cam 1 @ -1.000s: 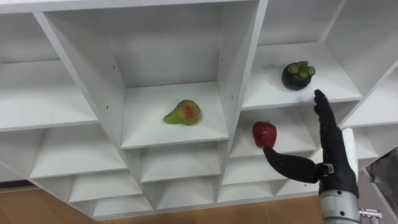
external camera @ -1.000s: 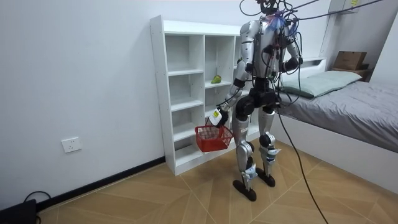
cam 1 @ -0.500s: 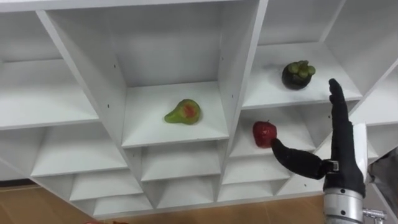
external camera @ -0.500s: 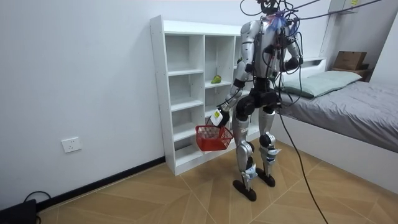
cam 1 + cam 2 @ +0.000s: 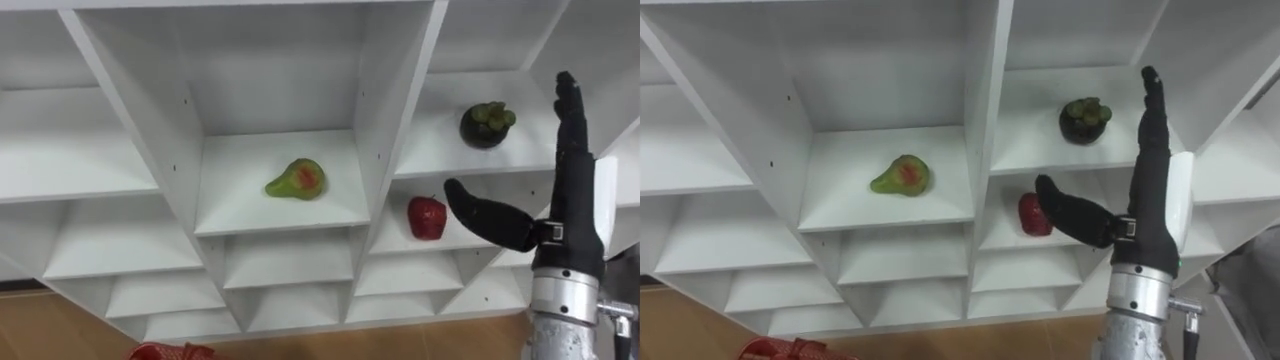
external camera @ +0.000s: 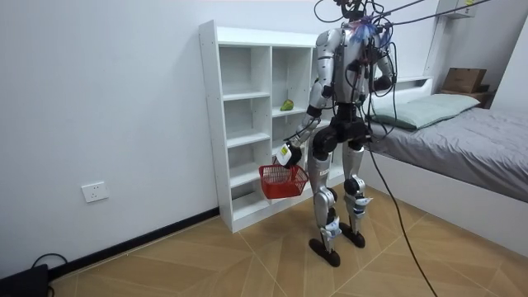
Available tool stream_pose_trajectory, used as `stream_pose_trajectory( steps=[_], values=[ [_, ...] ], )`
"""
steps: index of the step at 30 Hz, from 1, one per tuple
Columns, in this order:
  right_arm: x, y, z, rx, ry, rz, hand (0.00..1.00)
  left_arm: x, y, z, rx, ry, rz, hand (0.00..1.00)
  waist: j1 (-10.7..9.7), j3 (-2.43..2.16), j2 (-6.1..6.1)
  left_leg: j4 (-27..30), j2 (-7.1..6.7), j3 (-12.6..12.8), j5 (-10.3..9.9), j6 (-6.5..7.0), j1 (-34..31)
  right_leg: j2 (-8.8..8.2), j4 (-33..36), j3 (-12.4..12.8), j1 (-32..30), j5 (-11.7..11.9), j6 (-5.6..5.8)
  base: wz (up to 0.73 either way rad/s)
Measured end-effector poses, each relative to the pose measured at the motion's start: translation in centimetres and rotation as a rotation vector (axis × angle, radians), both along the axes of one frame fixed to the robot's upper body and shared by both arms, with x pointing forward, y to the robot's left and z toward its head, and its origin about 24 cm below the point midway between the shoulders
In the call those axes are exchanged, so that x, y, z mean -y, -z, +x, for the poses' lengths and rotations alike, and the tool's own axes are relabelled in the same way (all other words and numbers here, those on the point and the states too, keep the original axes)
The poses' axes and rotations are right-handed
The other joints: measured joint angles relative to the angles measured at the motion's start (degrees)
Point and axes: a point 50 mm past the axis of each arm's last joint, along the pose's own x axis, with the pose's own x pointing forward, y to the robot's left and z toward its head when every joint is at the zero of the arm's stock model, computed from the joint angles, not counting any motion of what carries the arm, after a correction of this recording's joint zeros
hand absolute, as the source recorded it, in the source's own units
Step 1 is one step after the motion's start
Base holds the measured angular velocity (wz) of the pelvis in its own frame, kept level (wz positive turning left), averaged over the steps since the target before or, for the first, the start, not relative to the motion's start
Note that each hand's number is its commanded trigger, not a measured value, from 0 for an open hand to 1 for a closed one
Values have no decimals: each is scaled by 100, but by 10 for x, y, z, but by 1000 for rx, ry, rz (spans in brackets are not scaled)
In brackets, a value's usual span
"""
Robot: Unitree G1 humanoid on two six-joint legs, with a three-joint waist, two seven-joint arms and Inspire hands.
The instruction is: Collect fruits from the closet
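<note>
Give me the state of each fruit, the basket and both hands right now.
pear: lying on the middle shelf, untouched.
dark green-topped fruit: upright on the right shelf, untouched.
red fruit: on the shelf below it, not held.
basket: hanging at the robot's side, by its thigh.
left hand: closed on the basket handle.
right hand: open, fingers straight, raised before the right shelves, empty.

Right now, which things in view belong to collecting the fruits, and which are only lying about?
For the job: pear, mangosteen, red apple, all on shelves of the white closet; red basket hanging from the left hand; open right hand raised near the apple.

Lying about: bed, cardboard box, wall socket.
</note>
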Motion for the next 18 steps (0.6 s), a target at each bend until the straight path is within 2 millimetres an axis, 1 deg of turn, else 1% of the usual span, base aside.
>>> stream_pose_trajectory(
  steps=[3, 6, 10, 13, 14, 18],
  values=[
    [7, -3, 2, 10, 14, -12, 0, -2, 0, -1, -8, 8, 11, 100, 11, 8, -33, -15, 1, -5, 0, 0, 64, -2, 0, -39, 58, 0, 0, 1],
    [8, -7, 6, 22, 20, 3, 0, -3, 0, -3, -26, 26, 21, 100, 6, 21, -60, -16, 1, -4, 0, 0, 68, -3, 2, -51, 62, 0, 0, 0],
    [13, -7, 8, 26, 40, 0, 0, -3, 1, -7, -43, 22, 22, 100, 14, 20, -78, -10, -1, -17, 0, 1, 73, -6, 6, -54, 76, 0, 1, 0],
    [18, -2, 14, 6, 57, 39, 0, -3, 1, -10, -52, 21, 21, 100, 11, 30, -62, 1, 0, -27, 1, 0, 79, -7, 3, -60, 113, 1, 1, 0],
    [21, 1, 19, -9, 55, 63, 0, -3, 1, -9, -52, 21, 21, 100, 9, 19, -86, 6, 0, -27, 1, 1, 76, -10, 5, -66, 109, 4, -1, 0],
    [25, 3, 29, -48, 9, 121, 0, -3, 2, -11, -67, 25, 4, 100, 12, 22, -67, 24, 0, -42, 9, 3, 68, -15, 13, -90, 116, 10, -2, 1]
  ],
)
